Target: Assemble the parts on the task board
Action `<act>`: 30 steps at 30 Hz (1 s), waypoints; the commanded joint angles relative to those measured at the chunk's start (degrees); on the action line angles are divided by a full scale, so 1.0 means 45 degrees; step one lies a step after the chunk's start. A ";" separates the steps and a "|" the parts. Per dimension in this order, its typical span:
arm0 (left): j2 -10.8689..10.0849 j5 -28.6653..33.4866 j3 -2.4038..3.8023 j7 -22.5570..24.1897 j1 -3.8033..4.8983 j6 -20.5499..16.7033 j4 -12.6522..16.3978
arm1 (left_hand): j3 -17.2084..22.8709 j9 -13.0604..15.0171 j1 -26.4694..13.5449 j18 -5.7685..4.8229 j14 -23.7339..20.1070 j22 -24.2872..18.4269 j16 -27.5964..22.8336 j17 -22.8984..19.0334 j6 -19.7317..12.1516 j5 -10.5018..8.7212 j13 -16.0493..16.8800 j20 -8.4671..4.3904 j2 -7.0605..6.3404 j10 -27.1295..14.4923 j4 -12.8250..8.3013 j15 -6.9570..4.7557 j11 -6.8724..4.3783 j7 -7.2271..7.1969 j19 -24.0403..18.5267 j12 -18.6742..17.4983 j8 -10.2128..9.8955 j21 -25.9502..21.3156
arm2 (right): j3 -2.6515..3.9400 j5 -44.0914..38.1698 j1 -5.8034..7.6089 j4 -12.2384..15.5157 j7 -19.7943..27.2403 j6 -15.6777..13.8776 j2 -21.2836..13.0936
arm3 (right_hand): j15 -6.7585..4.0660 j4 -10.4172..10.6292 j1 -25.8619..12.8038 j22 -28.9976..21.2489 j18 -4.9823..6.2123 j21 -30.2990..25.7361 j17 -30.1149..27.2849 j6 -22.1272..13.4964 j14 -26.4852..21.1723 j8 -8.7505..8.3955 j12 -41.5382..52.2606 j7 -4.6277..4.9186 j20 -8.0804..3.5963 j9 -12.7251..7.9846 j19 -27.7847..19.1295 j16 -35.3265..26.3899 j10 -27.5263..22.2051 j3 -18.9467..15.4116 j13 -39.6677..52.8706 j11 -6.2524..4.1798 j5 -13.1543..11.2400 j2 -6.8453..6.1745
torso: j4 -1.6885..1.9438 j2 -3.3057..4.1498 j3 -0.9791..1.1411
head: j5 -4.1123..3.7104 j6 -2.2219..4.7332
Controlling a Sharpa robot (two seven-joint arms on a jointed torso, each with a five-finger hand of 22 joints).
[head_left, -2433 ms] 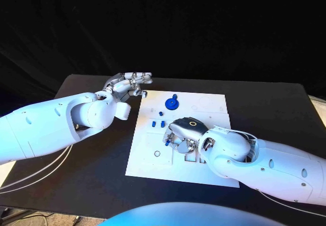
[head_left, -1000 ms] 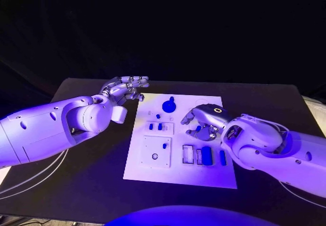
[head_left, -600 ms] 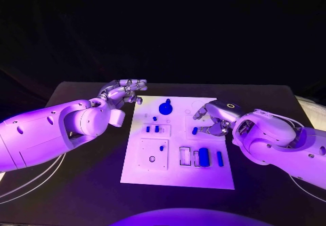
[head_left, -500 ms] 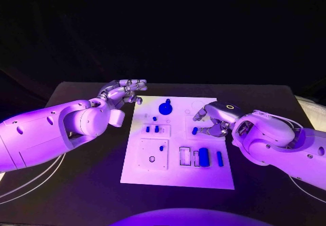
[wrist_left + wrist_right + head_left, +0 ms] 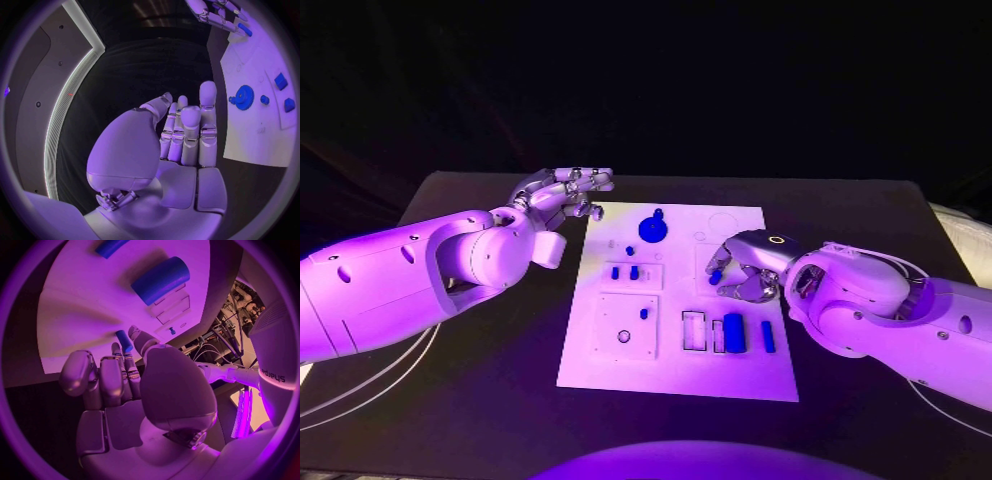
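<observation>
The white task board [image 5: 678, 375] lies mid-frame on the black counter [image 5: 473, 400]. The right robot hand [image 5: 740, 268] hovers over the board's right half, about to pinch one small blue peg [image 5: 714, 273] between thumb and finger. The left robot hand [image 5: 567, 190] hangs at the board's upper left corner, fingers apart, grasping nothing. On the board I count one blue gear [image 5: 651, 228], two short blue blocks [image 5: 625, 272], and two blue bars [image 5: 734, 332] lower right.

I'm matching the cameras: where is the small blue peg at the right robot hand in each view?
Head view: peg at fingertips of the right robot hand, on the board.
Left wrist view: peg at the far hand, on the board.
Right wrist view: peg between fingertips.
Shared landmark: the board.
</observation>
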 commanded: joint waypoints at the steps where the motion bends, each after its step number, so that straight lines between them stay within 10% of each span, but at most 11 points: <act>1: 0.0027 -0.0056 0.0008 0.0056 0.0001 0.0266 0.0009 | 0.0007 -0.0011 0.0152 0.0198 -0.0055 -0.0012 -0.0034 -0.0012 -0.0088 -0.0013 0.0019 -0.0025 0.0011 -0.0098 -0.0068 0.0005 -0.0030 0.0013 -0.0077 0.0066 0.0032 -0.0035 | -0.0003 0.0002 -0.0027 -0.0063 -0.0016 0.0384 0.0066 | -0.0012 0.0057 0.0103 0.0003 0.0056 -0.0028 -0.0022 0.0157 0.0470 0.0022 0.0123 0.0035 -0.0020 0.0029 0.0069 0.0049 0.0191 0.0074 0.0014 -0.0035 0.0069 0.0096 | 0.0019 -0.0010 0.0002 | 0.0003 -0.0030; 17: 0.0027 -0.0056 0.0008 0.0022 0.0001 0.0278 -0.0002 | -0.0006 -0.0011 0.0147 0.0199 -0.0063 -0.0023 -0.0036 -0.0018 -0.0093 -0.0015 0.0020 -0.0022 0.0013 -0.0108 -0.0068 0.0009 -0.0024 0.0018 -0.0085 0.0076 0.0033 -0.0056 | -0.0009 -0.0197 -0.0065 -0.0242 -0.0060 -0.1155 0.0314 | -0.0439 -0.0279 0.0875 0.0256 0.0010 0.0173 0.0065 0.1606 0.0510 0.0445 0.0791 0.0139 -0.0411 0.0294 0.0226 0.0237 0.2526 0.1645 0.0141 -0.0542 -0.0507 0.1056 | 0.0002 -0.0005 0.0002 | 0.0039 -0.0098; 30: 0.0054 -0.0058 0.0008 0.0009 -0.0003 0.0276 -0.0065 | -0.0006 -0.0011 0.0147 0.0199 -0.0063 -0.0023 -0.0036 -0.0018 -0.0093 -0.0015 0.0020 -0.0022 0.0013 -0.0108 -0.0068 0.0009 -0.0024 0.0018 -0.0085 0.0076 0.0033 -0.0056 | 0.0029 0.0139 0.0111 0.0689 -0.0025 -0.2461 -0.0078 | -0.0453 -0.0836 0.0938 0.0381 -0.0019 0.0278 0.0095 0.1663 0.0508 0.0341 0.0692 0.0217 -0.0475 0.0297 0.0251 0.0303 0.2963 0.2613 0.0300 -0.0538 -0.0484 0.0783 | -0.0014 -0.0024 0.0001 | 0.0031 -0.0110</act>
